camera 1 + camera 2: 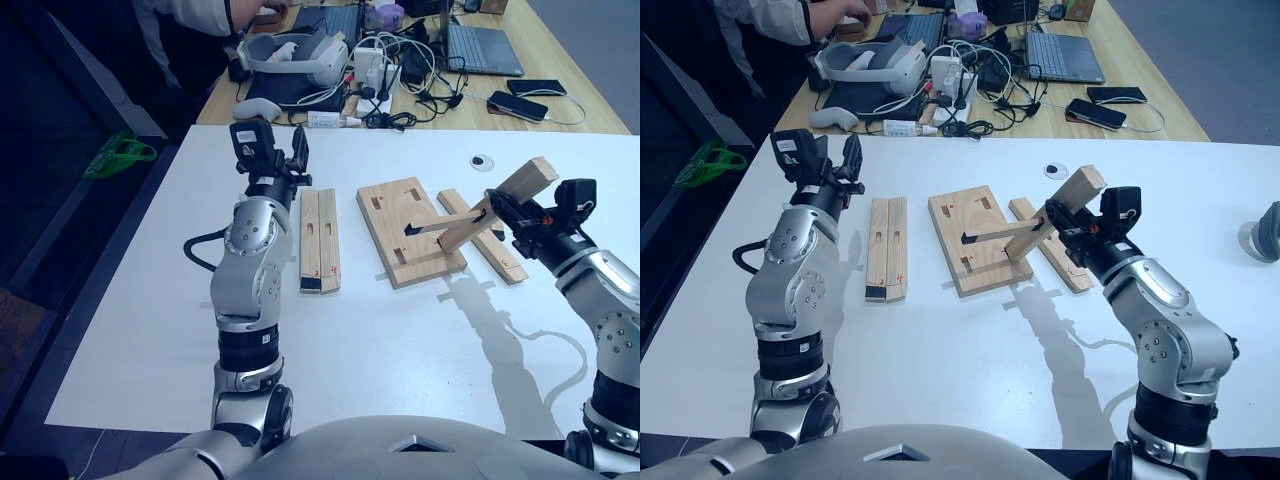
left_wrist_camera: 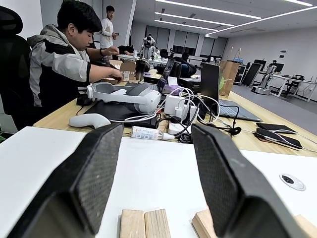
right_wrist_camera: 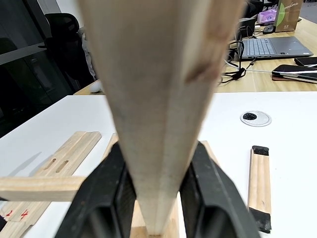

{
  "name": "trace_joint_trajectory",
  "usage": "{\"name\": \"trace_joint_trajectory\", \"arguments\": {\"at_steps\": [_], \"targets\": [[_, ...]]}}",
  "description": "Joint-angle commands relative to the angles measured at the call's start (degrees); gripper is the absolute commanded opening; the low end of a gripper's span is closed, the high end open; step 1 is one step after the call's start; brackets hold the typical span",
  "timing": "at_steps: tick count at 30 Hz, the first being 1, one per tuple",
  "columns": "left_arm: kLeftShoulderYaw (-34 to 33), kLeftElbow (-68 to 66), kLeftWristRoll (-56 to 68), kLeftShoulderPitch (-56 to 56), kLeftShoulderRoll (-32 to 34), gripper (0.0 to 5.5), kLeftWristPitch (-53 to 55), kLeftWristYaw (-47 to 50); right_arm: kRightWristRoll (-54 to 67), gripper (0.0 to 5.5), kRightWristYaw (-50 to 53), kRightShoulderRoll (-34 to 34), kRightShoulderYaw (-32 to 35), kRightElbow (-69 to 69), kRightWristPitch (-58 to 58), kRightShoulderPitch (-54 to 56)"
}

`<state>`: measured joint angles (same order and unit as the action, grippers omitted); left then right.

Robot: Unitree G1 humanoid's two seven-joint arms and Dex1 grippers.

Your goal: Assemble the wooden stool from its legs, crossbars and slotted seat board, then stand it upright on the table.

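Right claw: clamped on a leg, held above the table's right half, just right of the seat.
Leg: long axis tilted, its high end up and away to the right, its low end down toward the seat. The dark fingers press both of its sides.
Crossbar: fixed to the held leg, running out sideways to the left (nearly level). Its dark tip hangs over the seat; whether it touches the seat is not clear.
Seat: flat near the table's middle, slots showing on its top face, its long axis running away from the robot and leaning a little left.
Second leg: flat on the table, just right of the seat, below the held leg, lying along the seat's edge.
Leg pair: two slotted pieces flat and touching side by side, left of the seat and apart from it, long axes pointing away from the robot, the left one's dark end nearest it.
Left claw: raised at the far left of the table, beside the pair's far end, its fingers spread with nothing between them, aimed at the desk beyond.
Table: white, with a round cable port near its far edge.
Desk: wooden, set against the table's far side, carrying a headset, a laptop, a phone and tangled cables.
Room: an open office with ceiling strip lights.
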<state>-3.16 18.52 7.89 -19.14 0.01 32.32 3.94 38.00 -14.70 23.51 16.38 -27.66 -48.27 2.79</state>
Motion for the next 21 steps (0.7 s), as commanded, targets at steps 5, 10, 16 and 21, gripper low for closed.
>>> {"name": "trace_joint_trajectory", "arguments": {"at_steps": [5,10,16,21], "targets": [[0.3,-0.8,-0.7,0.1,-0.5,2.53,-0.7,0.3,-2.4,1.01,0.8,1.2,-1.7,4.1,-0.5,1.0],[0.4,-0.7,-0.7,0.2,-0.6,2.53,-0.5,0.1,-2.7,1.01,0.8,0.6,-2.5,4.2,0.8,2.3],[0.4,-0.6,-0.8,0.4,-0.4,2.53,-0.3,0.0,-3.3,1.62,0.6,0.4,-3.6,3.9,2.0,2.6],[0.1,-0.9,-0.7,-0.1,-0.3,2.53,-0.5,0.0,-4.2,2.48,0.3,0.1,-3.7,4.1,2.7,3.5]]}}
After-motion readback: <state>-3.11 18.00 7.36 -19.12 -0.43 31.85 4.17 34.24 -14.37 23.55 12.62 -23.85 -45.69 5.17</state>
